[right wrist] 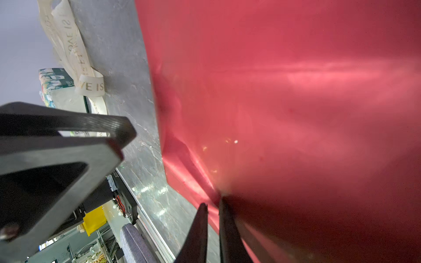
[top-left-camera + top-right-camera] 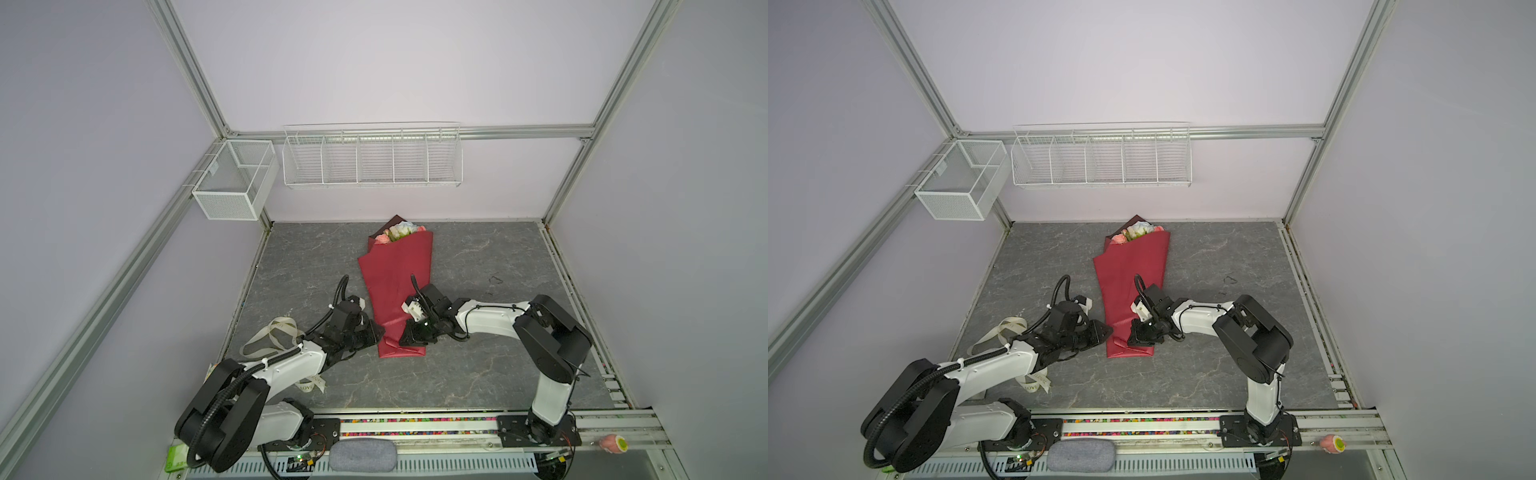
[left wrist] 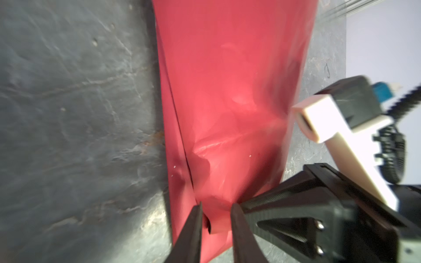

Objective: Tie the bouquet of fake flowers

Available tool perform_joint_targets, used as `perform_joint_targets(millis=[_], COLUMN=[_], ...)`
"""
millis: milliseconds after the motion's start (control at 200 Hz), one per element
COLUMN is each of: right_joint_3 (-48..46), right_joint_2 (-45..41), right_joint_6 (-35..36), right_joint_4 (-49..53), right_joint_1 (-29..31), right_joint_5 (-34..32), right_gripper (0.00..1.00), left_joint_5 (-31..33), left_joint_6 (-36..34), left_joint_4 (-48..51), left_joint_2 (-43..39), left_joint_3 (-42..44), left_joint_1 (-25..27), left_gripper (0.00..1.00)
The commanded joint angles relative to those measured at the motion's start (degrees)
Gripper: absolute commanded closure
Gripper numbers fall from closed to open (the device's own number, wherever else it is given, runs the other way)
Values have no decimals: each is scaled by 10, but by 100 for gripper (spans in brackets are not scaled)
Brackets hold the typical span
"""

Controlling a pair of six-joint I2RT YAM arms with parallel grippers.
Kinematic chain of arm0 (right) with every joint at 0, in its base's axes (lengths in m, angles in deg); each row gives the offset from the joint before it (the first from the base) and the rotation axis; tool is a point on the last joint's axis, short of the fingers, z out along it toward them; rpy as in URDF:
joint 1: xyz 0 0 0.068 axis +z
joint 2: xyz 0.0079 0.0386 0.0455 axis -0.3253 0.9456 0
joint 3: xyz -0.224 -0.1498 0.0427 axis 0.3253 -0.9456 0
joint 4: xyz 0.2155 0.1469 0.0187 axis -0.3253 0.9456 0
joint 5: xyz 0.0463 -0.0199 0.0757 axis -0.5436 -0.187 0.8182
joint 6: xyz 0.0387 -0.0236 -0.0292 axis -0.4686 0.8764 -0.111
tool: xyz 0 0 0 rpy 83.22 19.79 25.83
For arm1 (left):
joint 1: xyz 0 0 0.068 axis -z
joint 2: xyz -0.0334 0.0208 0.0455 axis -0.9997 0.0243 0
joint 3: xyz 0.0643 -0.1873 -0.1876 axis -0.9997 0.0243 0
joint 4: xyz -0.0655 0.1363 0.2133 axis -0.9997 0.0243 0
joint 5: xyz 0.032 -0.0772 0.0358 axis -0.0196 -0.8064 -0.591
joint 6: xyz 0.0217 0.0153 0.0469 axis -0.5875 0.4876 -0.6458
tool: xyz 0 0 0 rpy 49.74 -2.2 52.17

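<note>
Cream ribbon (image 2: 311, 384) with printed lettering lies at the lower left in both top views, partly under the left arm. Right of it, the left gripper (image 2: 377, 332) meets the lower left edge of the bouquet of fake flowers (image 2: 395, 282), its fingers (image 3: 193, 227) parted around a paper fold. The bouquet lies mid-frame on the grey tabletop (image 2: 478, 374), blooms toward the top. At its lower right edge, the right gripper (image 2: 405, 336) is parted around the red wrapping.
</note>
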Motion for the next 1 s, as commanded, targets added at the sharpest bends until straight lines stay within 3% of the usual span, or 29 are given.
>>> perform_joint_targets(millis=[0,105,210,480,595,800,1000], right_joint_3=[-13,-17,-20,-20,-16,-15,-31], right_joint_2=[18,16,12,4,0,-14,-60], right_joint_6=[-9,-11,-13,-14,-14,-25,-37], right_joint_4=[-20,-21,-22,-20,-17,-32,-74], right_joint_1=[2,4,4,5,6,5,-13], right_joint_5=[8,5,1,-3,-2,-3,-2], right_gripper=[85,85,85,85,85,82,78], left_joint_5=[40,90,73,7,-46,-79,-104], left_joint_6=[-8,6,-7,-40,-42,-33,-35], left_joint_4=[72,97,90,94,60,17,-9], left_joint_2=[-32,-52,-41,95,163,220,257], left_joint_3=[-9,-10,-29,-127,-150,-157,-161], left_joint_1=[0,-2,-18,-62,-91,-117,-116], left_gripper=[62,47,35,31,39,53,75])
